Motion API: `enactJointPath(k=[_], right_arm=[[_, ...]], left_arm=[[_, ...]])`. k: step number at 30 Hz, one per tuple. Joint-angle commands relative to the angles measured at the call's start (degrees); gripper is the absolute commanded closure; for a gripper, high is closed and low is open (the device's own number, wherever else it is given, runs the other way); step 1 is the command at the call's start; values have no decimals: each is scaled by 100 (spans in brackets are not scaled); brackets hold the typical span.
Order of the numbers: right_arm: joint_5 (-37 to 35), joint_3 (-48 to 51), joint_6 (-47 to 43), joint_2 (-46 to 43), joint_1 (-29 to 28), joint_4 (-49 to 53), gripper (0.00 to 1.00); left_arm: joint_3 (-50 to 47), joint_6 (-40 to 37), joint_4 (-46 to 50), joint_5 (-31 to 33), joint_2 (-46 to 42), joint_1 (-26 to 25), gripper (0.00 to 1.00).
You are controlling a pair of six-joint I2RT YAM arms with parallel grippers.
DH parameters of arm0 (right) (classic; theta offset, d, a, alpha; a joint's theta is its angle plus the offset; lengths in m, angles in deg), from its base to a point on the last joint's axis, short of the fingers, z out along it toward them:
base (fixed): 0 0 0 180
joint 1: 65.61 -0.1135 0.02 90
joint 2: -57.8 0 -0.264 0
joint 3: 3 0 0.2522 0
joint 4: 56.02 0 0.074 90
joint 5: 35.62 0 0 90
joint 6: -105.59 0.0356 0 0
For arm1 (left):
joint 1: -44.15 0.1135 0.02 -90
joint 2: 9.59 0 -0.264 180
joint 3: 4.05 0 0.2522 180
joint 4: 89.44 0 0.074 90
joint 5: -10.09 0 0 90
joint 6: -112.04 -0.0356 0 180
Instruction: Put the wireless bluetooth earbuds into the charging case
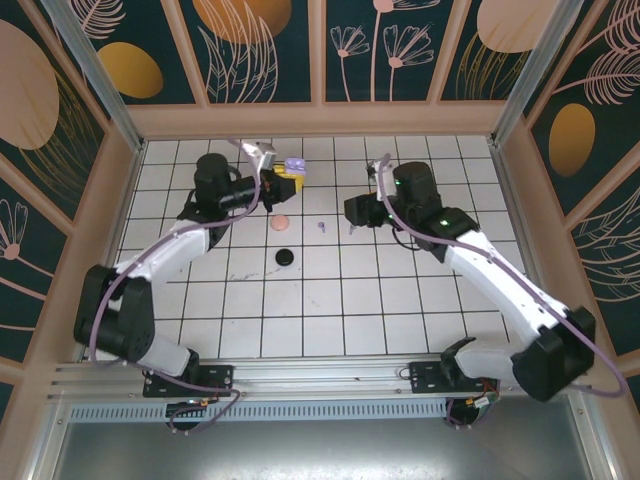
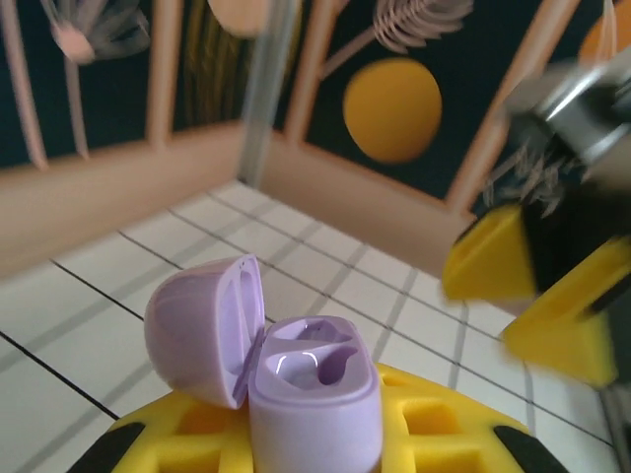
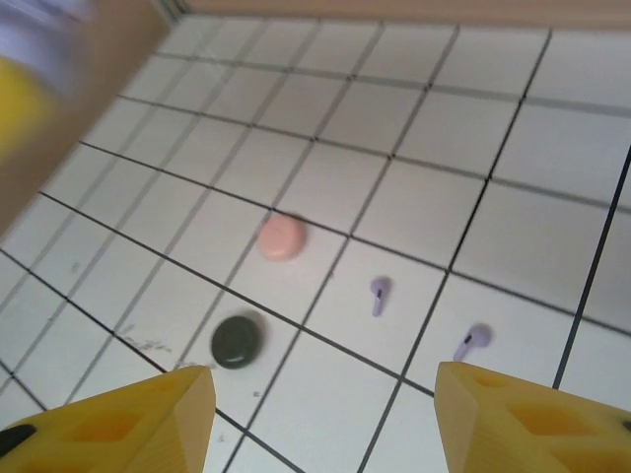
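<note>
The right pincer (image 3: 320, 424) is standing partly open and gripping nothing while hovering above the tiled table (image 3: 473, 227). Two lilac earbuds (image 3: 379, 294) are lying apart on the tiles just beyond its yellow fingertips. A pink disc (image 3: 281, 236) and a black disc (image 3: 237, 340) are lying further left. The left pincer (image 1: 287, 172) is gripping the lilac charging case (image 2: 315, 394) with narrowly set jaws, and the lid (image 2: 202, 330) is standing open.

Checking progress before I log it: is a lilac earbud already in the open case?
No: both lilac earbuds lie loose on the white tiles, and the open lilac case shows empty wells.
</note>
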Motion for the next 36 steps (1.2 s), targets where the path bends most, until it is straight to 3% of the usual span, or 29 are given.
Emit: enactJointPath(k=[1, 11, 18, 24, 36], right_arm=[[-274, -28, 608, 721, 19, -268, 40], [-1077, -1638, 894, 3246, -253, 554, 43], [-1586, -2859, 915, 4437, -566, 1320, 44], [-1851, -3510, 946, 5071, -690, 1750, 47], [-1768, -3907, 857, 5545, -784, 1841, 55]], left_arm=[[-643, 230, -1478, 1233, -596, -10, 100], [-1439, 414, -2514, 2214, -1561, -17, 100], [-1593, 508, -2733, 2313, -1679, -16, 100], [-1664, 475, -2736, 2267, -1661, -22, 100], [-1623, 385, -2635, 2233, -1713, -24, 100]])
